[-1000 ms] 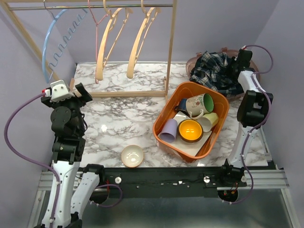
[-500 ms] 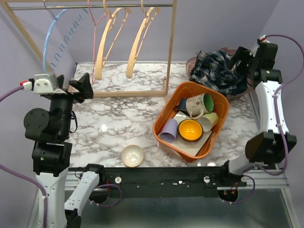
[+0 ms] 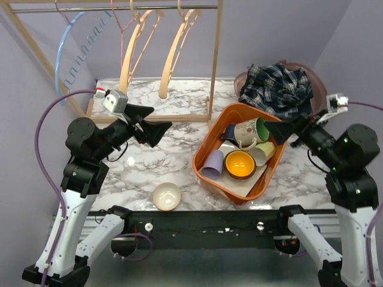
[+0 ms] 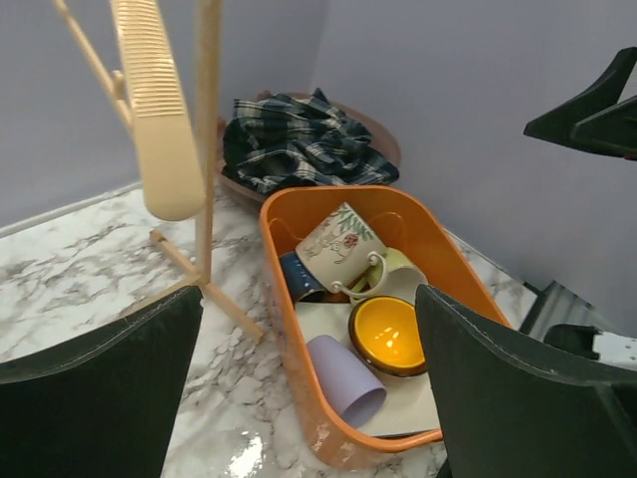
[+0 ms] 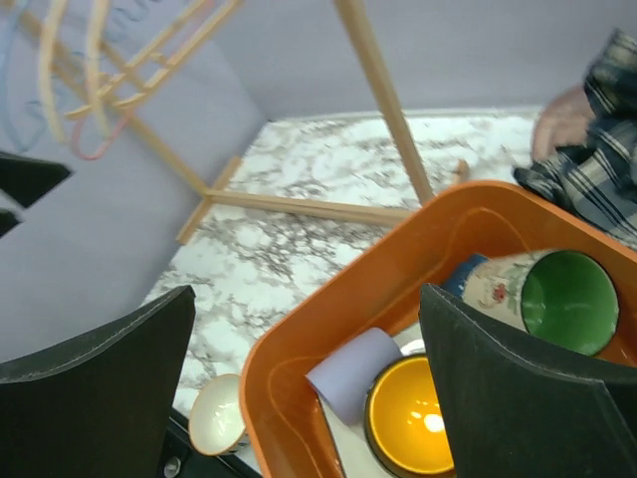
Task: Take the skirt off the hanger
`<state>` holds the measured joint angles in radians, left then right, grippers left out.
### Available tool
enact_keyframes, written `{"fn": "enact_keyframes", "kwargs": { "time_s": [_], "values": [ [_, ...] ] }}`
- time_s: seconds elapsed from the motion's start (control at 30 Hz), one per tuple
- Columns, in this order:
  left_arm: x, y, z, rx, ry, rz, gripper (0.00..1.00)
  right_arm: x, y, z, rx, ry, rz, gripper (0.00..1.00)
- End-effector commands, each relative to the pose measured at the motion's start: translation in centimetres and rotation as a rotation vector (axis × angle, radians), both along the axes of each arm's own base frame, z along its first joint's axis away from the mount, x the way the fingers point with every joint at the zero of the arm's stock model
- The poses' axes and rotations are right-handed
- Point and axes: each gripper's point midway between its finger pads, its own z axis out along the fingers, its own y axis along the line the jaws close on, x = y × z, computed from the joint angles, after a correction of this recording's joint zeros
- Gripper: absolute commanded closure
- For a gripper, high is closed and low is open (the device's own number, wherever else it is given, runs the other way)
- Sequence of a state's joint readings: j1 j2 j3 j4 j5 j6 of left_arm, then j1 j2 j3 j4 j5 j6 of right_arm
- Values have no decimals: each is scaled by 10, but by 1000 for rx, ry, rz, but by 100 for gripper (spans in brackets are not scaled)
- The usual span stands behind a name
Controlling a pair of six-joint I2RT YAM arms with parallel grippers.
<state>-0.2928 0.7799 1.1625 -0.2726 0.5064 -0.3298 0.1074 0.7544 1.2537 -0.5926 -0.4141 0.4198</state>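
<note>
Just let go w/ rt claw [image 3: 278, 128], jaws spread wide, nothing betw. them; pulled back off skirt [image 3: 278, 88], now lying crumpled in pink basket [image 3: 240, 81] beyond that claw & well apart; no cloth on hangers [image 3: 170, 60], so task prob. done; held about level over orange bin [image 3: 210, 135], pointing left twd lft claw [image 3: 157, 124]; swung lft claw in over table [image 3: 179, 149] too, likewise wide open & empty, pointing at bin.

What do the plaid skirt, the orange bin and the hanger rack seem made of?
Plaid skirt: soft woven cloth, matte, judging by its crumpled folds. Orange bin: probably moulded plastic, smooth with slight sheen and rounded rim. Hanger rack: pale unpainted wood by its colour, though grain is too fine to see.
</note>
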Motion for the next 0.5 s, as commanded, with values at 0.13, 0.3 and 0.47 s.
{"fn": "enact_keyframes", "kwargs": {
  "time_s": [0.13, 0.3, 0.47],
  "values": [
    [-30, -4, 14, -61, -61, -72, 1, -43, 14, 21, 22, -132, 123, 0],
    [-22, 6, 5, -57, -65, 10, 1, -50, 23, 13, 31, -108, 193, 0],
    [-22, 3, 8, -64, -67, -11, 1, -48, 21, 7, 11, -89, 183, 0]
  ]
}}
